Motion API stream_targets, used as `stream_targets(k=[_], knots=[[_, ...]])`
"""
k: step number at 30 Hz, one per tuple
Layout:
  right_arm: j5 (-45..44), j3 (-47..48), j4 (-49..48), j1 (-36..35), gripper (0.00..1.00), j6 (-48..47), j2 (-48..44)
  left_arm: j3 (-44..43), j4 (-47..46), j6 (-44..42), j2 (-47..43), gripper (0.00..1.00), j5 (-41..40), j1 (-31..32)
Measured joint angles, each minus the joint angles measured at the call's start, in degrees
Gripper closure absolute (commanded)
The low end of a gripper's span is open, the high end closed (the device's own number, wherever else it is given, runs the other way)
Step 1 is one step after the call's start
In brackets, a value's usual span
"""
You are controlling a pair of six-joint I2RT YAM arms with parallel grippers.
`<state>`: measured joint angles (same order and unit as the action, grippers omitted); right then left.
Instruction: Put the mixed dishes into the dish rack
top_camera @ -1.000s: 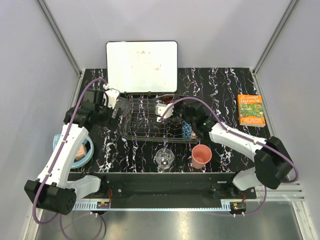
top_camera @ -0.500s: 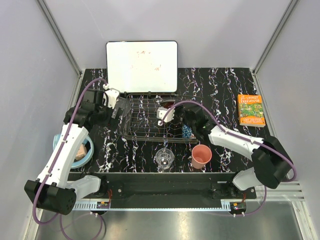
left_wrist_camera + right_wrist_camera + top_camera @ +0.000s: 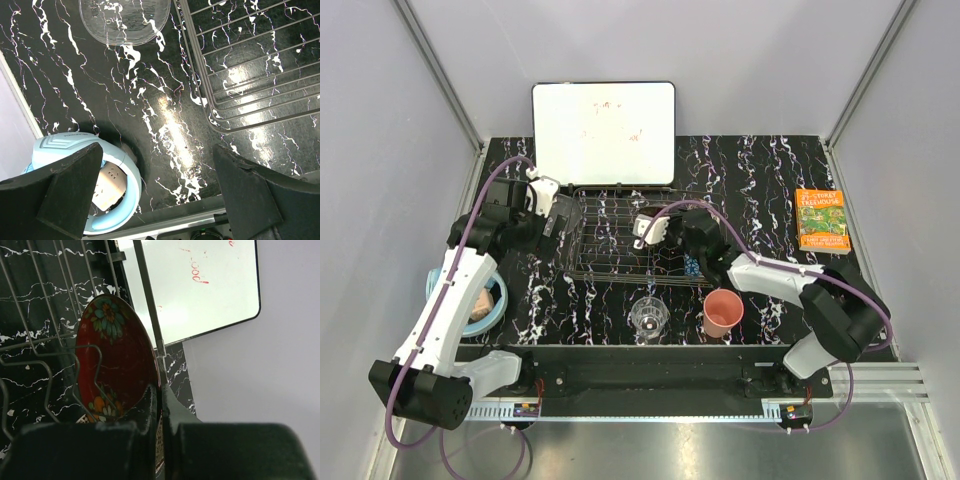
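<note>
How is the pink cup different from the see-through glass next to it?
The pink plastic cup is solid pink; the clear glass tumbler is see-through, showing the table beneath. The cup stands on the right; the tumbler nearer the middle. Both stand upright in front of the dish rack, not in it yet.

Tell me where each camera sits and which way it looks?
Top external: above and behind the arms, looking down on the table; both arms show.
Left wrist: on the left arm, facing down at headphones and glass plate; open left gripper frames the bottom.
Right wrist: looks along the shut right gripper, pinching the red patterned bowl, toward the whiteboard.
Shared: the dish rack shows in all three.
</note>
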<state>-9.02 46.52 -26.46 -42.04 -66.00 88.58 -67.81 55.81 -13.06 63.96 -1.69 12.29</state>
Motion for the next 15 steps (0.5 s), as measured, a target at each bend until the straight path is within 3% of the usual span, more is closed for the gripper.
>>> stream_targets(k=[3, 5, 8, 13, 15], knots=[[-0.7, -1.0, -2.0, 0.1, 0.79, 1.0, 0.0, 0.0, 0.0, 0.0, 0.0, 0.04, 0.0, 0.0], [-1.3, -1.6, -2.8, 0.1, 0.67, 1.6, 0.0, 0.0, 0.0, 0.0, 0.0, 0.04, 0.0, 0.0], [-2.5, -2.3, -3.2, 0.2, 0.63, 2.4, -0.2, 0.0, -0.1, 0.0, 0.0, 0.05, -0.1, -0.1], [-4.4, -3.3, -4.7, 0.3, 0.49, 3.0, -1.4, 0.0, -1.1, 0.0, 0.3, 0.05, -1.2, -0.3], [-5.2, -3.6, -5.5, 0.3, 0.13, 3.0, -2.1, 0.0, -2.3, 0.1, 1.3, 0.04, -2.3, -0.6]])
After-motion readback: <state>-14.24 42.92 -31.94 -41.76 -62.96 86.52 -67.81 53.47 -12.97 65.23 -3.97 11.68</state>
